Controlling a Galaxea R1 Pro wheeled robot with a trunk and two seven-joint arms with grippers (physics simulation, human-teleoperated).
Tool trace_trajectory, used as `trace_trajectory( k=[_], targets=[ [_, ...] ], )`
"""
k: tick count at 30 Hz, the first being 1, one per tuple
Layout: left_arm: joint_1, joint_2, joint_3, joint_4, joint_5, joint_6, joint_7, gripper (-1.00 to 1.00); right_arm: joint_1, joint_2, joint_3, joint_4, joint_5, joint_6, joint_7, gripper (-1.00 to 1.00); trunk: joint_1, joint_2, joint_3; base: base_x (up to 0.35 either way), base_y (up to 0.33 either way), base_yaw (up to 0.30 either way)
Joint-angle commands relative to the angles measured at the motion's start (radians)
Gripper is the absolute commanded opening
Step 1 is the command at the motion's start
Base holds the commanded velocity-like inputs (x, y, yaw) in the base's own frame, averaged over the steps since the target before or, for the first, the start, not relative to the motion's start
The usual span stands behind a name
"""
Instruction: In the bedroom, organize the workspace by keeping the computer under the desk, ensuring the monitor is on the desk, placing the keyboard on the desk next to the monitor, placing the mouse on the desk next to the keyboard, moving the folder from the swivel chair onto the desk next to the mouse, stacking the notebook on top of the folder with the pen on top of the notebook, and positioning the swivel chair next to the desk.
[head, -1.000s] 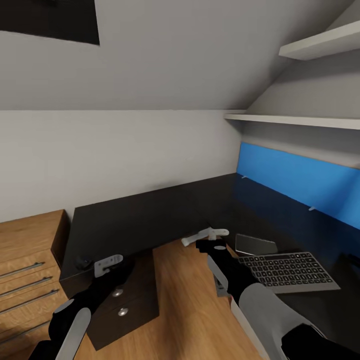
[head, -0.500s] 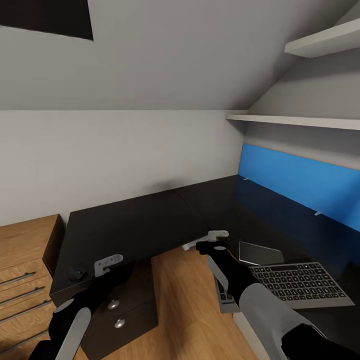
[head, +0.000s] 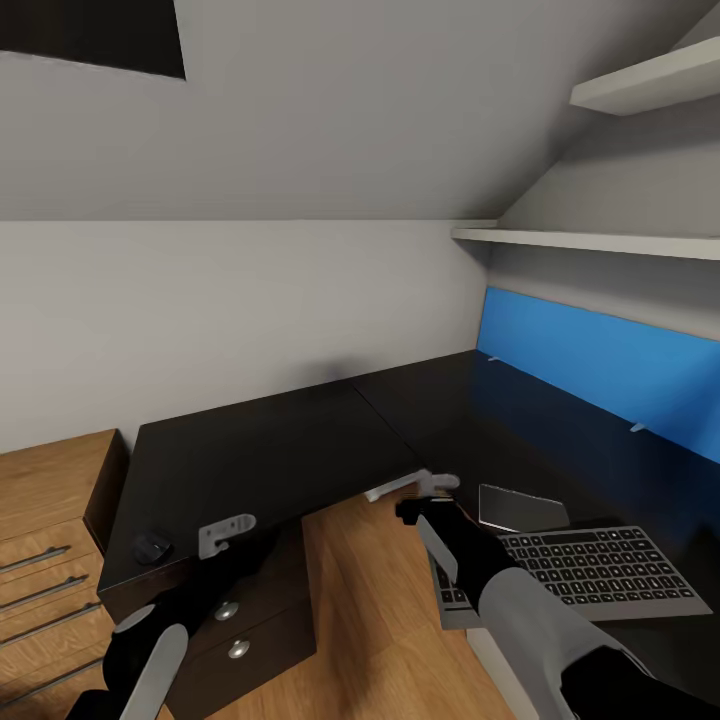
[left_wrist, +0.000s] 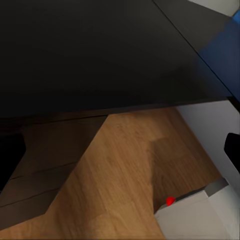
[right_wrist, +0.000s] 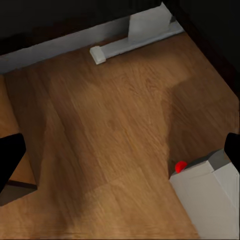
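Now from the head, the keyboard (head: 600, 570) lies on the black tabletop (head: 270, 450) beside the right claw (head: 428, 497), left claw (head: 225, 530) low, both grips unreadable; wrist cameras look onto wooden floor (right_wrist: 100, 135).

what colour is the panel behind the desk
Bright blue panel, clearest in the head view, above the black desk.

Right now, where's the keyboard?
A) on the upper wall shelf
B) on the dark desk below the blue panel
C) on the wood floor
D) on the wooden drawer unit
B: the keyboard lies flat on the dark desk, below the blue panel.
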Motion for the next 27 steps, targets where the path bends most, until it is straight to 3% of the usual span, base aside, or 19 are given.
trace_trajectory(
  k=[1, 8, 12, 24, 27],
  targets=[
    [0.0, 0.001, -0.003, -0.002, 0.011, 0.003, 0.01, 1.0, -0.001, -0.001, 0.002, 0.002, -0.015, 0.011, -0.009, 1.0, 0.0, -0.001, -0.001, 0.001, 0.0, 0.0],
    [0.0, 0.0, -0.006, -0.002, 0.012, 0.001, -0.027, 1.0, -0.001, -0.003, -0.022, 0.014, -0.087, 0.086, -0.009, 1.0, 0.0, -0.001, -0.001, 0.0, 0.0, 0.0],
    [0.0, 0.0, -0.006, -0.002, 0.012, 0.001, -0.047, 1.0, -0.001, -0.003, -0.023, 0.015, -0.096, 0.092, -0.01, 1.0, 0.0, -0.001, -0.001, 0.0, 0.0, 0.0],
    [0.0, 0.0, -0.005, -0.002, 0.012, -0.002, -0.052, 1.0, -0.001, -0.006, -0.023, 0.015, -0.098, 0.095, -0.011, 1.0, 0.046, -0.085, -0.039, 0.0, 0.0, 0.0],
    [0.0, 0.0, -0.005, -0.002, 0.012, -0.002, -0.052, 1.0, -0.001, -0.006, -0.023, 0.015, -0.098, 0.094, -0.011, 1.0, 0.046, -0.085, -0.039, 0.0, 0.0, 0.0]
  ],
)
